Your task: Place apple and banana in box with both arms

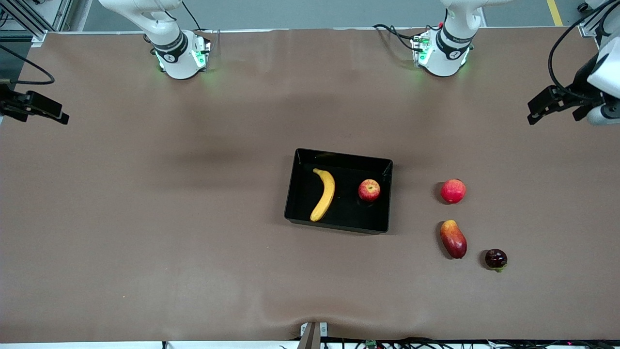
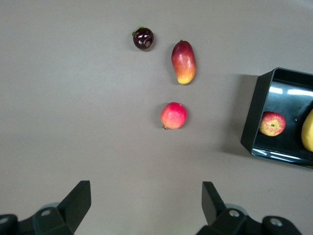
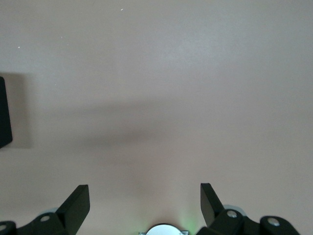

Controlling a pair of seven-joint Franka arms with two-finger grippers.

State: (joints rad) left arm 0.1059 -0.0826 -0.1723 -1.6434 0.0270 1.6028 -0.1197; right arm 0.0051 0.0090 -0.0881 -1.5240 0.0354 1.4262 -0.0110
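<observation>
The black box (image 1: 295, 194) sits mid-table. The yellow banana (image 1: 324, 194) lies in it toward the right arm's end. The red apple (image 1: 369, 190) sits in it toward the left arm's end. My left gripper (image 1: 533, 116) is up over the table's edge at the left arm's end, open and empty. Its wrist view shows the open gripper (image 2: 146, 196) over bare table, with the box (image 2: 252, 115), apple (image 2: 272, 123) and banana tip (image 2: 308, 131) at one side. My right gripper (image 1: 60, 115) is raised at the right arm's end; its wrist view shows it open (image 3: 145, 196) and empty, with a box corner (image 3: 4, 112).
Three loose fruits lie on the table toward the left arm's end of the box: a pinkish-red round fruit (image 1: 453, 191), a red-yellow mango-shaped fruit (image 1: 453, 239) nearer the front camera, and a small dark fruit (image 1: 496, 258). All three show in the left wrist view.
</observation>
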